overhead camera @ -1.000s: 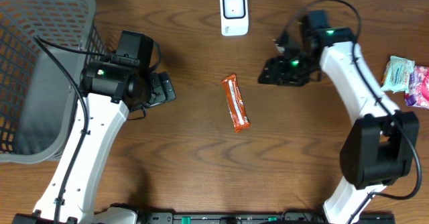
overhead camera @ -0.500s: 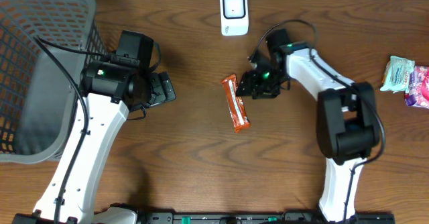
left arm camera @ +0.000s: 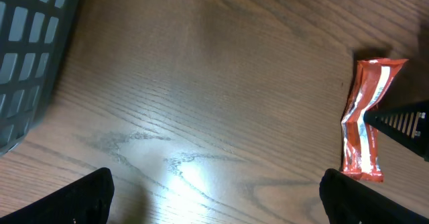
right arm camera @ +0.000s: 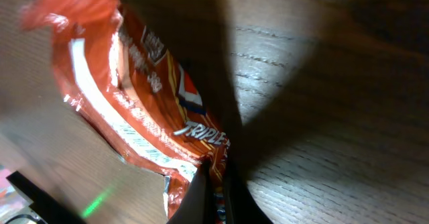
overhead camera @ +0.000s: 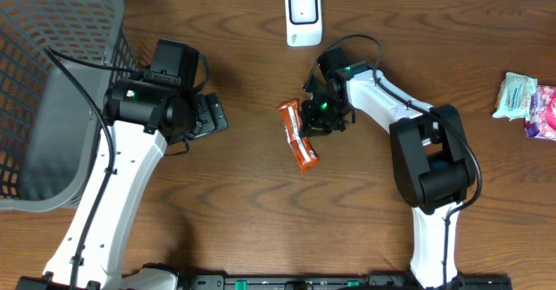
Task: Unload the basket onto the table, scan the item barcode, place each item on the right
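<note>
My right fingers (overhead camera: 313,119) are pinched tight on one long edge of the orange bar (overhead camera: 297,135). The bar sits mid-worktop (overhead camera: 234,203), apart from the scanner (overhead camera: 303,16). My left fingers (overhead camera: 211,116) are spread wide, holding nothing, between the bar and the basket (overhead camera: 52,90).

You're looking at a snack bar (overhead camera: 297,137) showing orange-red with a white stripe and white lettering, against a dark brown wood-grained bench (overhead camera: 243,212). At ten o'clock a grey grid-patterned basket (overhead camera: 35,73) is showing; at twelve, a white scanner (overhead camera: 303,16); at three, a pale green packet (overhead camera: 516,95) and a pink packet (overhead camera: 545,112).
</note>
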